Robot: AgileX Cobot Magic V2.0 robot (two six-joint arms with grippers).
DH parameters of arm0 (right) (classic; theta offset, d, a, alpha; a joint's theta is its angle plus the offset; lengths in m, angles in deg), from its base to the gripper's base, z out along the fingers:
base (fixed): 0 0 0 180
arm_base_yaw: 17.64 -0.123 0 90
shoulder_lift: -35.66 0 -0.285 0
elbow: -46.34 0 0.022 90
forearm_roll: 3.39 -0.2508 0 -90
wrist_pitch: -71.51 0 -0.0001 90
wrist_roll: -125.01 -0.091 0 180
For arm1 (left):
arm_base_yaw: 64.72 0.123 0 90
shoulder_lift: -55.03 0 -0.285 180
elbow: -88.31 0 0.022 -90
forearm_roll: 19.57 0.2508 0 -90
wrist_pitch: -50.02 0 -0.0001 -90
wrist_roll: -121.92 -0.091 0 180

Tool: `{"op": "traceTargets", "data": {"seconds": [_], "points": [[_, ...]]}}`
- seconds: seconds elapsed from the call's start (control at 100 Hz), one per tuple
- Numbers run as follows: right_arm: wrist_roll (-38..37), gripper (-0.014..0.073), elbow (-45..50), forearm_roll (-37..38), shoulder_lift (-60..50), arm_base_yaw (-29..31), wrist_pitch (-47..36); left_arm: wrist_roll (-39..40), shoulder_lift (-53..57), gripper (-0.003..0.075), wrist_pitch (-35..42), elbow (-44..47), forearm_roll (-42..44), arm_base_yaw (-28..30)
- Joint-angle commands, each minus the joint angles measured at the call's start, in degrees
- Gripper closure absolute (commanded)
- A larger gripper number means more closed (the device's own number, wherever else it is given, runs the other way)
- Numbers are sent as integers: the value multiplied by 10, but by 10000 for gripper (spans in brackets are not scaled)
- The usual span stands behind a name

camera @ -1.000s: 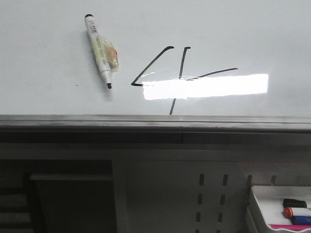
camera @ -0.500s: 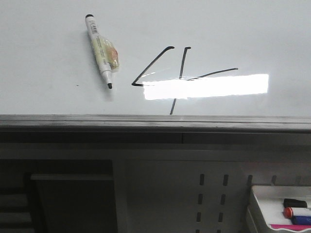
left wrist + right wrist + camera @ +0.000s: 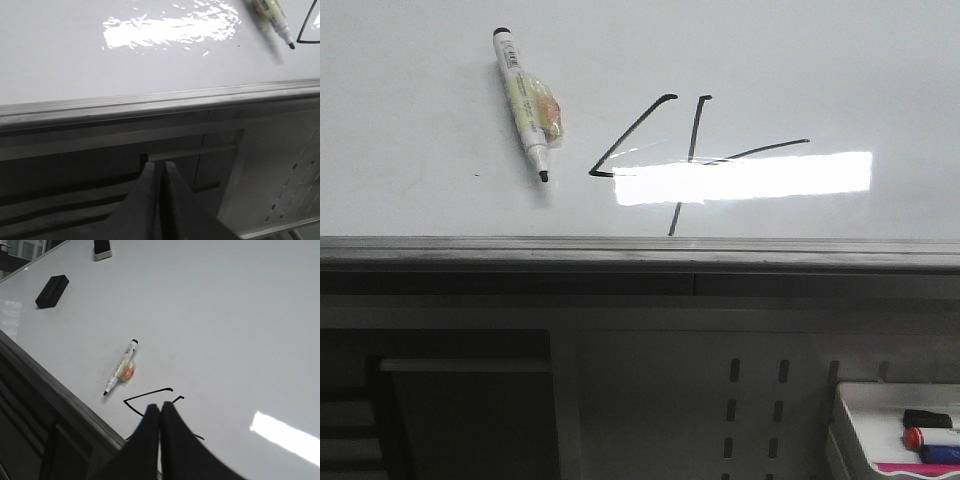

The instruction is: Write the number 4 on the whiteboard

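Fingers [image 3: 150, 200] of the left gripper [image 3: 161, 167] are seen pressed together with nothing between them, held off the whiteboard [image 3: 75, 65], in front of its grey edge rail [image 3: 150, 102] and over the dark shelving below it. The right gripper [image 3: 160, 412] is likewise closed and empty, its dark fingers [image 3: 175, 440] meeting in a thin seam and hiding part of the 4 [image 3: 150, 395] drawn on the board beyond them. From the front, the 4 [image 3: 692, 160] is found on the whiteboard [image 3: 820, 70] just above the rail [image 3: 640, 250]: an angled stroke, a near-upright stem whose foot reaches almost to the rail, and a long crossbar partly washed out by a bright rectangular reflection [image 3: 745, 178]. A marker [image 3: 525, 105] is seen lying uncapped on the board just beside the 4, to its left, tilted, with its black tip nearest the corner of the angled stroke but apart from it. In the right wrist view, a black eraser [image 3: 51, 290] lies on the board well beyond the marker [image 3: 121, 367], and a second block [image 3: 102, 249] still farther off. Below the rail, a perforated grey panel [image 3: 755, 400] is set, and beside it a white tray [image 3: 895, 430] holding pens, one with a red cap.
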Motion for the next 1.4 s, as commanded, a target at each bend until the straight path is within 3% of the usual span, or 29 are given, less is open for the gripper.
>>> {"op": "traceTargets", "data": {"seconds": [0.0, 0.36, 0.44, 0.49, 0.62, 0.68, 0.8, 0.88, 1.04, 1.39], "points": [[2, 637, -14, -6, -3, 3, -44, 5, 14, 741, 19, 19, -14, 2], [2, 637, -9, -4, -3, 3, -45, 5, 14, 741, 19, 19, -14, 2], [-17, 637, 9, 60, -3, 14, -76, 5, 14, 741, 19, 19, -14, 2], [-113, 638, 27, 124, -3, 29, -96, 5, 14, 741, 19, 19, -14, 2], [-536, 638, 90, 400, -3, 106, -90, 5, 14, 741, 19, 19, -14, 2], [-638, 638, 120, 430, -3, 146, -91, 5, 14, 741, 19, 19, -14, 2], [-645, 638, 185, 430, -4, 218, -121, 5, 14, 741, 19, 19, -14, 2], [-643, 638, 181, 430, -5, 243, -60, 5, 14, 741, 19, 19, -14, 2], [-643, 638, 181, 407, -7, 248, 31, 5, 14, 741, 19, 19, -14, 2], [-637, 638, 181, 407, -7, 248, 24, 5, 14, 741, 19, 19, -14, 2]]}}
